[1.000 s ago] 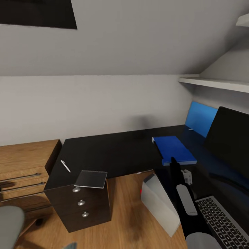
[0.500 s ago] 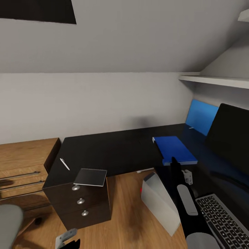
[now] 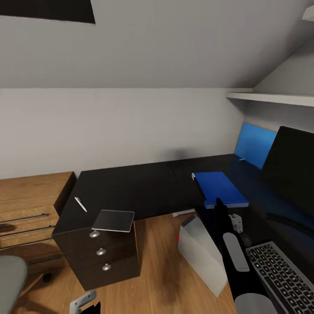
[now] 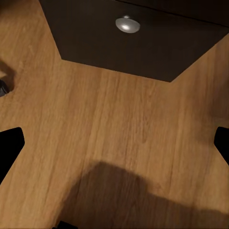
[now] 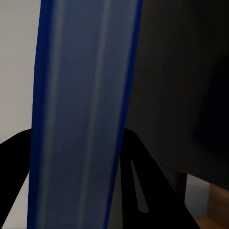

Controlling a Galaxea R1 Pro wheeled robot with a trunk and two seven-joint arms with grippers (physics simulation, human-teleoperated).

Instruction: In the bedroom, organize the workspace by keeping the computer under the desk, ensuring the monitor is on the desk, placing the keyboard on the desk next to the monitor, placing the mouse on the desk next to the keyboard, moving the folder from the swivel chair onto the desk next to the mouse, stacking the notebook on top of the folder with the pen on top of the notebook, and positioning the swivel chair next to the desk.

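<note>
The blue folder [image 3: 220,187] is held above the black desk [image 3: 139,187], left of the monitor [image 3: 290,170]. My right gripper [image 3: 216,204] is at the folder's near edge; in the right wrist view its black fingers [image 5: 143,181] are shut on the folder [image 5: 81,105]. The dark notebook [image 3: 114,220] overhangs the desk corner above the drawers, with the white pen [image 3: 80,203] just behind it. The keyboard [image 3: 279,277] lies at the lower right. The grey computer [image 3: 200,255] stands on the floor by the desk. My left gripper [image 3: 85,305] hangs open over the floor [image 4: 114,143]. The mouse is hidden.
A grey edge of the swivel chair [image 3: 8,279] shows at the lower left. The light-wood counter [image 3: 30,200] adjoins the desk's left end. A drawer knob [image 4: 127,24] faces the left wrist camera. A blue wall panel [image 3: 255,148] and a white shelf [image 3: 270,98] are at the right.
The head camera has shifted slightly, so everything sits a little higher in the picture. My left gripper has risen into the bottom edge of the head view. The right gripper stays at the folder.
</note>
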